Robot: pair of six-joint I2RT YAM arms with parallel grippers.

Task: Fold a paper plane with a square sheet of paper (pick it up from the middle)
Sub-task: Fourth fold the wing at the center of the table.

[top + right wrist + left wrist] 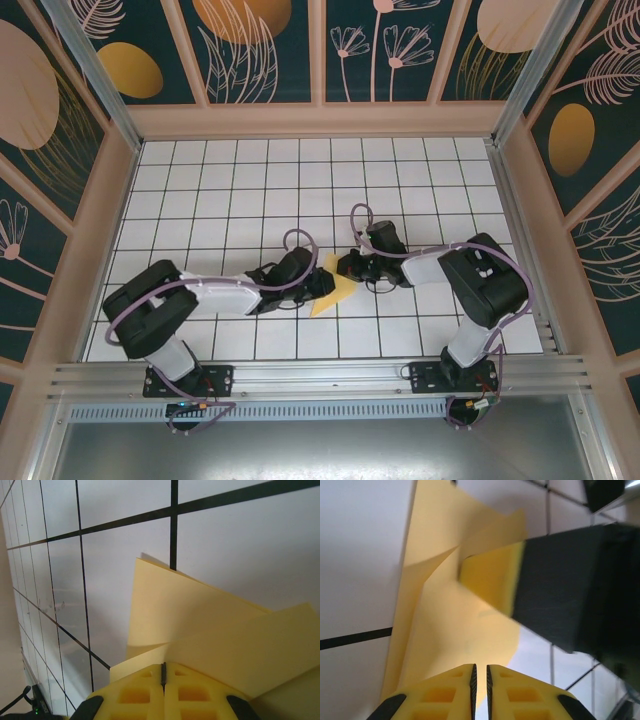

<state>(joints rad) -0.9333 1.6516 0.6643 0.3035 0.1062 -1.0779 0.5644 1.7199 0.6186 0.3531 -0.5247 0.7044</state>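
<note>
While the right hand (163, 666) seemingly pinches the sheet (200, 615), I cannot tell about the left hand (480, 668).

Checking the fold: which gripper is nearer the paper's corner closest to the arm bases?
Left. The left gripper sits just behind that corner of the paper; the right gripper is at its far edge.

From above, the left gripper (322, 284) and right gripper (346, 268) cover much of the thin yellow-orange paper sheet (336, 298), hiding its folds. Seen from the left wrist, the right gripper's finger (555, 590) is blurred and cropped.
</note>
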